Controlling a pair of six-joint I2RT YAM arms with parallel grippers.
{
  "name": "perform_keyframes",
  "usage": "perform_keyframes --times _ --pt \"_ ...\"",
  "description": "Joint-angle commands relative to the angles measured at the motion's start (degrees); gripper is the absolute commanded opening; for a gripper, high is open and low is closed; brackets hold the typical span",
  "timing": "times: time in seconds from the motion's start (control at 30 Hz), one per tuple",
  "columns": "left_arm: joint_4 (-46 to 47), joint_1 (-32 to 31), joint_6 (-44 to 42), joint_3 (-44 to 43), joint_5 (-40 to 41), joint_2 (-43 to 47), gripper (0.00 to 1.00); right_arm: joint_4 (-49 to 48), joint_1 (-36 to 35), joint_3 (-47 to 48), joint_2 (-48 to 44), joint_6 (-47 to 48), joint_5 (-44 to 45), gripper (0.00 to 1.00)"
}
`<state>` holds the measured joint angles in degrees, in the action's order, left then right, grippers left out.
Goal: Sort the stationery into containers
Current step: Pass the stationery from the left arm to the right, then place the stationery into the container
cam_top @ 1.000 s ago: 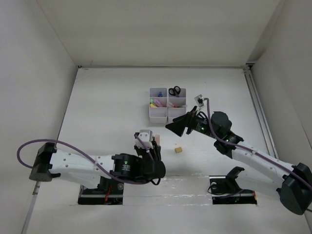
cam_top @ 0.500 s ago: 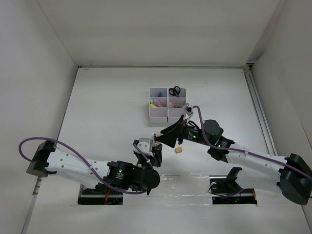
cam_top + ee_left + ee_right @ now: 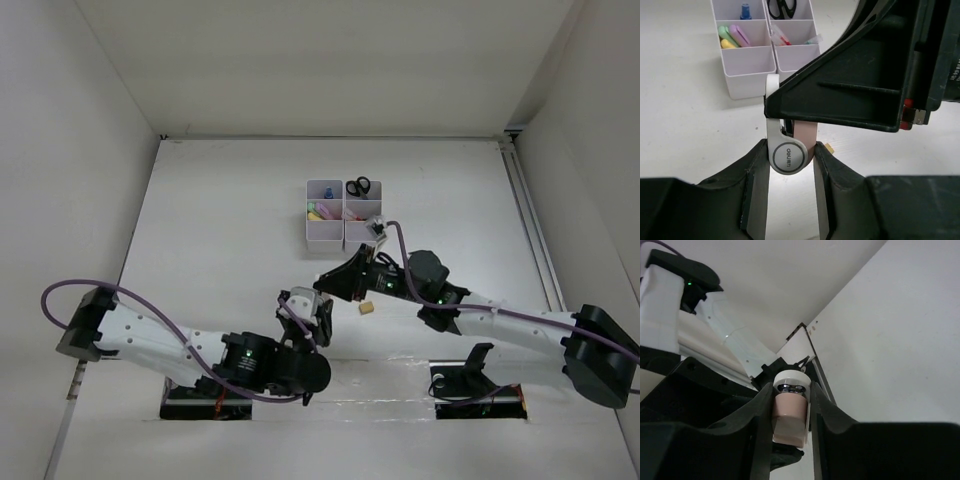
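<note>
The right gripper (image 3: 790,412) pinched the far end of the pink grey-ended stapler (image 3: 788,156), and the left gripper (image 3: 789,167) clamped its near end, both on the near side of the white plastic six-compartment organiser (image 3: 325,238). The handover would go well only if the left jaws released after the right hold proved firm, without twisting.

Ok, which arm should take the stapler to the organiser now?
Probably right. The right gripper and left gripper both clamp the stapler, but the right arm lies on the organiser's side, nearer to it.
</note>
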<state>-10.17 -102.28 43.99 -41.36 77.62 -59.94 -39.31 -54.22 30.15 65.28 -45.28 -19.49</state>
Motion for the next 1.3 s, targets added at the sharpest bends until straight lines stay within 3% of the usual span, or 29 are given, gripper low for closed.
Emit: perform_keyframes --times 0.0,0.07,0.13,0.23,0.27,0.5,0.6,0.67,0.73,0.93,1.07,1.27 --pt "-0.81 -0.11 3.29 -0.3 3.85 6.4 0.0 -2.45 -0.8 1.84 -0.68 0.28 -0.64 0.0" --pt "-2.3 -0.11 3.3 0.31 3.85 8.17 0.0 -1.82 -0.8 2.46 -0.68 0.8 -0.03 0.0" --pt "-3.97 -0.11 5.57 0.32 3.15 10.27 0.29 -1.3 -0.8 3.07 -0.15 1.41 1.28 0.0" --pt "-7.39 -0.11 8.38 0.93 2.27 11.08 0.87 -1.3 -0.8 3.69 1.42 3.08 3.13 0.0" --pt "-10.19 -0.11 11.62 0.93 1.48 11.08 0.93 -1.3 -0.8 4.56 1.96 3.09 3.75 0.0" --pt "-27.13 -0.11 27.36 -1.78 -0.36 7.21 1.0 -2.43 -0.8 9.3 6.7 7.12 9.71 0.0" --pt "-35.5 -0.11 38.95 -3.89 -1.42 4.85 1.0 -4.37 -0.8 11.68 9.42 16.6 14.8 0.0" --pt "-46.65 -0.11 51.38 -6.44 -2.47 3.79 1.0 -4.37 -0.8 14.39 11.96 23.87 17.1 0.0" --pt "-54.56 -0.11 57.76 -6.98 -4.49 3.08 1.0 -4.37 -0.28 15.81 13.64 28.55 20.43 0.0" --pt "-54.6 2.79 59.64 -3.91 -12.31 10.34 1.0 -2.43 -0.28 19.77 20.15 42.19 29.14 0.0" --pt "-54.6 2.79 60.95 -0.65 -13.11 20.44 1.0 -2.97 2.26 21.7 23.93 41.24 34.85 0.0" --pt "-49.16 2.79 53.75 2.25 -13.11 27.86 1.0 -4.98 5.43 23.46 28.85 38.52 35.48 0.0"
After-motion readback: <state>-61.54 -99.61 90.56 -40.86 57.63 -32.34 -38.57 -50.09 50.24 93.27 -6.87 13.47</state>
